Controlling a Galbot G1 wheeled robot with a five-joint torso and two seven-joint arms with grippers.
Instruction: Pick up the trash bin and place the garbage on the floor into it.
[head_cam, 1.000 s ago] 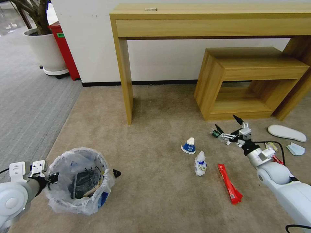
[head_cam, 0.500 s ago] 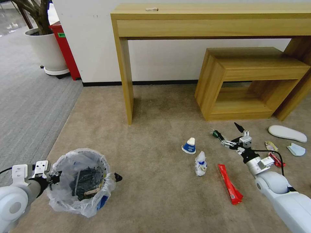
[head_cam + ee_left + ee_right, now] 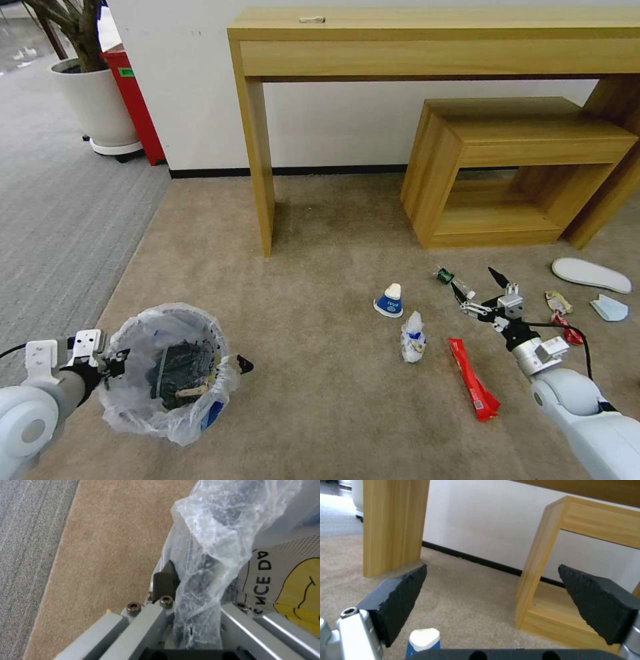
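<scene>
- The left claw [image 3: 175, 363] is clamped on the rim of the trash bin [image 3: 170, 373], one finger inside and one outside, with the crinkled liner pinched between them – the left wrist view shows plastic bunched between the fingers. Held at the rim, the bin hangs mouth-up at the robot's left, so litter can be dropped straight in.
- The bin looks close to upright over the floor [image 3: 313, 400]; whether its base touches the carpet, I cannot tell.
- The right claw [image 3: 481, 288] is spread wide and empty, held level well above the floor, its tips overlapping in the head view the small bottle [image 3: 445, 275] – I judge that its target.
- The bottle lies on its side, long axis slanting from far-left to near-right, one end towards the claw.
- Other garbage lies nearby: the blue-white paper cup [image 3: 389, 301] mouth-down, a crumpled wrapper [image 3: 413, 337] just nearer, and the red wrapper strip [image 3: 473, 389] flat, its length running away from the robot.
- Farther right lie a white slipper [image 3: 591, 275], the face mask [image 3: 608, 308] and candy wrappers [image 3: 559, 303].
</scene>
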